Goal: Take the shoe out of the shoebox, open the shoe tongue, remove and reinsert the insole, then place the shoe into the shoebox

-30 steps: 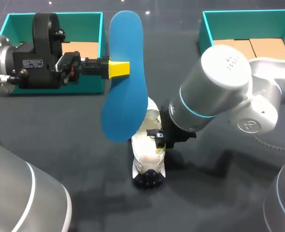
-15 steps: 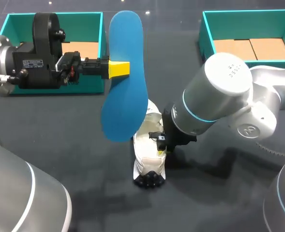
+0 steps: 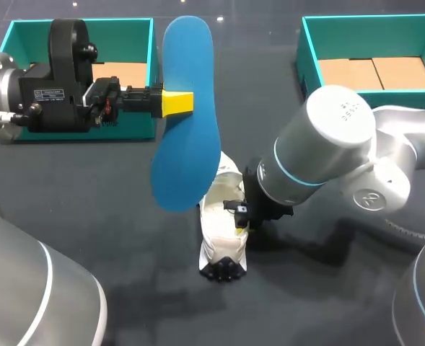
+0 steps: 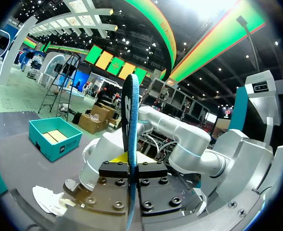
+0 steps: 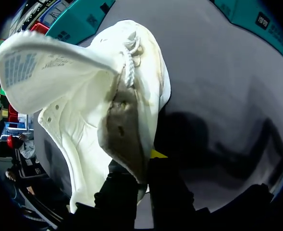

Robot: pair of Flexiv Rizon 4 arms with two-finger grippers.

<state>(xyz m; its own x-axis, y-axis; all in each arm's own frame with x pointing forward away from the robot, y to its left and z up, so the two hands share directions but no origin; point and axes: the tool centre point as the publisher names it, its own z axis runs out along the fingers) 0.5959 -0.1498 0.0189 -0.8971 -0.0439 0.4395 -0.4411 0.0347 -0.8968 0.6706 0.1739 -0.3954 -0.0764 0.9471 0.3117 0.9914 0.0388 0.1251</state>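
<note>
Dark counter; a teal box far left, another box far right. Our left fingers clamp the blue insole upright — half-screening the white shoe mid-counter, whose collar our right fingers pinch.

Dark grey table, faint shadows across it.

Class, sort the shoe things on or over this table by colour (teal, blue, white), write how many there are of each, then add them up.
Teal boxes: 2
Blue insole: 1
White shoe: 1
Total: 4
</note>
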